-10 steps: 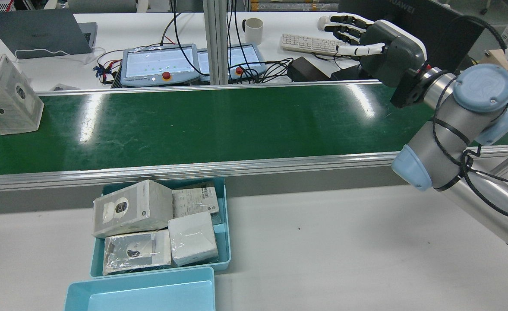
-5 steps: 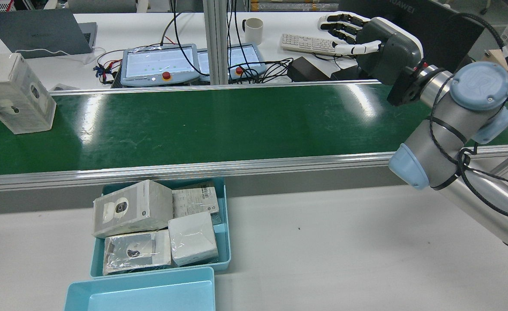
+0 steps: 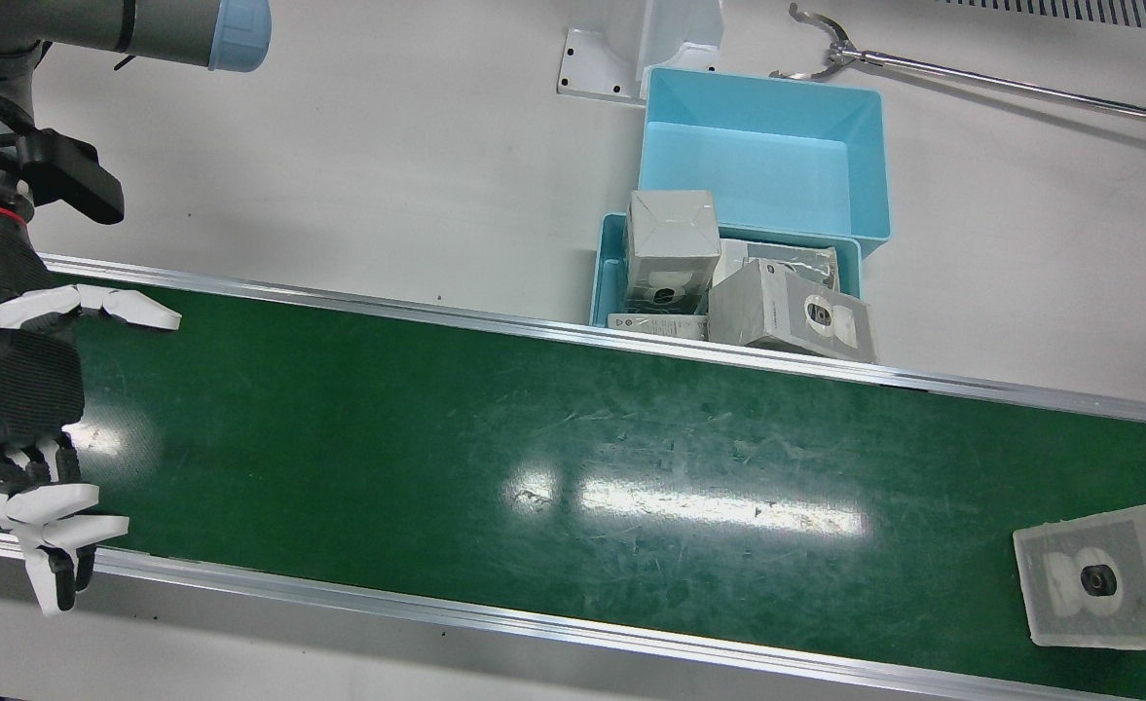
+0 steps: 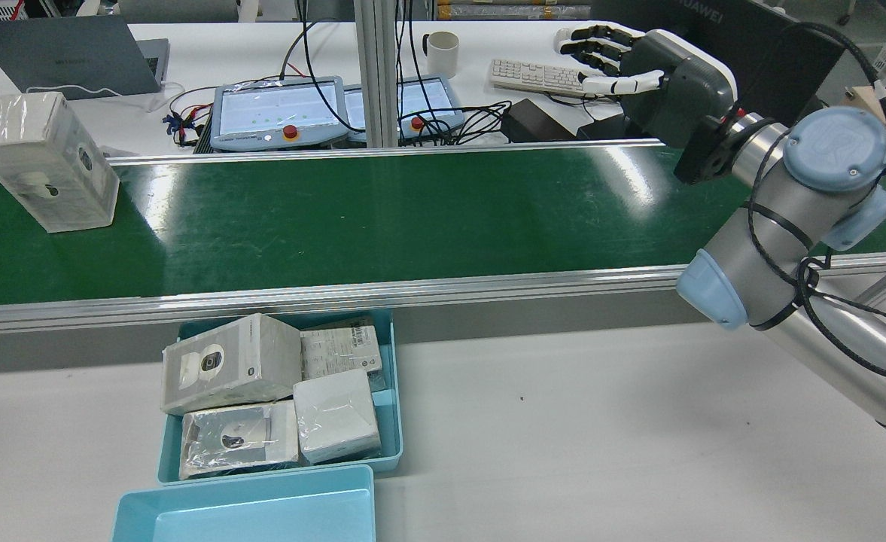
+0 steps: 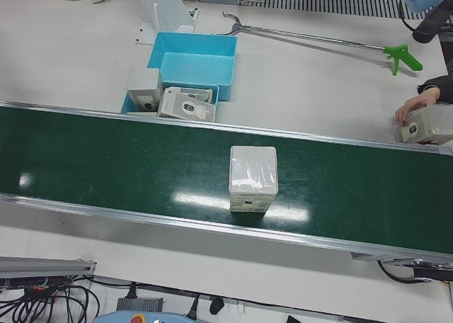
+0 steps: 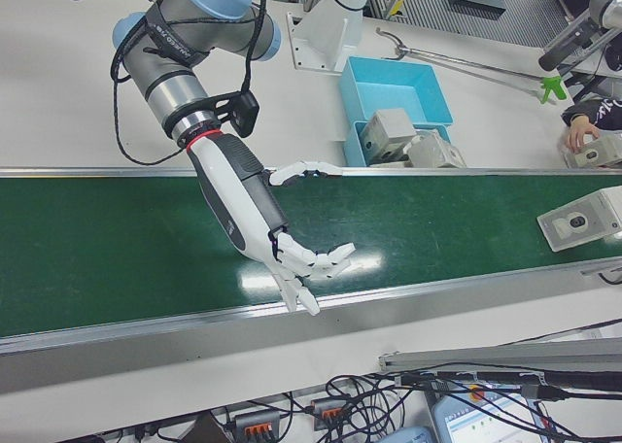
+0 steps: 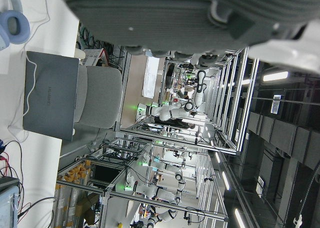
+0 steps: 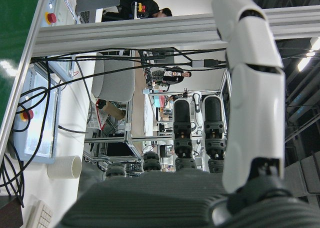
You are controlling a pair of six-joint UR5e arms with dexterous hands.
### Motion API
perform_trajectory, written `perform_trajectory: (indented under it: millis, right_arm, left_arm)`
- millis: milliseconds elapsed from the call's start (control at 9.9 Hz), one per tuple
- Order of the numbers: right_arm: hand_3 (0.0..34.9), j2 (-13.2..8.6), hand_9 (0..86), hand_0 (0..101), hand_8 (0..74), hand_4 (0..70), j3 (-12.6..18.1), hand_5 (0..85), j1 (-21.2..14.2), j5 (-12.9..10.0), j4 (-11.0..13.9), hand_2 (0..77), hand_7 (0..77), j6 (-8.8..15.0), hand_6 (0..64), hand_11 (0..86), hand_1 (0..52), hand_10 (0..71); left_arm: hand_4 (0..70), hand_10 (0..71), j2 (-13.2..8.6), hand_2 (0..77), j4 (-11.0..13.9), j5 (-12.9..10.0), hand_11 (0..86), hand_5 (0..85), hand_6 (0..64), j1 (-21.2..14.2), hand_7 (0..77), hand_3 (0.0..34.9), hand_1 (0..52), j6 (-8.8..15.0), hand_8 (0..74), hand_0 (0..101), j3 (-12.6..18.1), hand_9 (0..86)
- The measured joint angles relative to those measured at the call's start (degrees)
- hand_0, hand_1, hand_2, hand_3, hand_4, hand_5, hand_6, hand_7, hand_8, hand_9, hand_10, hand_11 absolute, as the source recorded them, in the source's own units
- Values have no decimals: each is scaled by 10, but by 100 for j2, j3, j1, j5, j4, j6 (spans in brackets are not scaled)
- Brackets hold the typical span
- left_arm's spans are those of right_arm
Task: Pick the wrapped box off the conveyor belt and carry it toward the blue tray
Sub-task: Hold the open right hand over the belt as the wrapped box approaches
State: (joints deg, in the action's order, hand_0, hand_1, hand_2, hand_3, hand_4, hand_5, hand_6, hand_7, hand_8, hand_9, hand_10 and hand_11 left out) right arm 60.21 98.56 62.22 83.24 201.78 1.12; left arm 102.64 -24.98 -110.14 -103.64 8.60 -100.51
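A white wrapped box (image 4: 44, 162) stands upright on the green conveyor belt (image 4: 412, 211), at the far left in the rear view and at the right edge in the front view (image 3: 1108, 574). It is also in the left-front view (image 5: 253, 178). My right hand (image 4: 638, 68) hovers open over the belt's opposite end, fingers spread, holding nothing, far from the box (image 6: 583, 220). An empty blue tray (image 4: 247, 512) sits below the belt beside a blue tray (image 4: 390, 391) filled with wrapped boxes. Only the dark palm of my left hand (image 7: 175, 8) shows, in its own view.
A person's hand (image 5: 417, 107) rests on another wrapped box (image 5: 432, 128) by the belt's edge. A long reacher tool (image 5: 318, 36) lies on the white table behind the trays. Pendants, cables, a keyboard and a mug (image 4: 443, 53) crowd the desk beyond the belt.
The wrapped box has travelled rightward along the belt in the rear view. My right hand rose slightly and stayed open over the belt's far end.
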Motion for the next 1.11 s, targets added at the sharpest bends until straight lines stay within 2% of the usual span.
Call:
perform_trajectory:
  millis: [303,606,707,1111]
  right_arm:
    - [121,1,76,486,16,202,0,327,3,0,2,218,284,-6,93,16,158,5]
    - [125,7,82,485,16,202,-3,327,1,0,2,218,289,-6,93,16,158,5]
    - [110,7,76,486,16,202,-6,333,1,0,2,218,295,-6,93,16,158,5]
    - [109,1,76,486,16,207,-28,333,0,-3,2,218,300,1,98,16,158,0]
  left_arm:
    - [0,5,0,5,0,0,0,5,0,0,0,0,0,0,0,0,0,0]
    - [0,0,0,5,0,0,0,5,0,0,0,0,0,0,5,0,0,0]
    - [0,0,0,5,0,0,0,5,0,0,5,0,0,0,0,0,0,0]
    - [0,5,0,5,0,0,0,5,0,0,5,0,0,0,5,0,0,0]
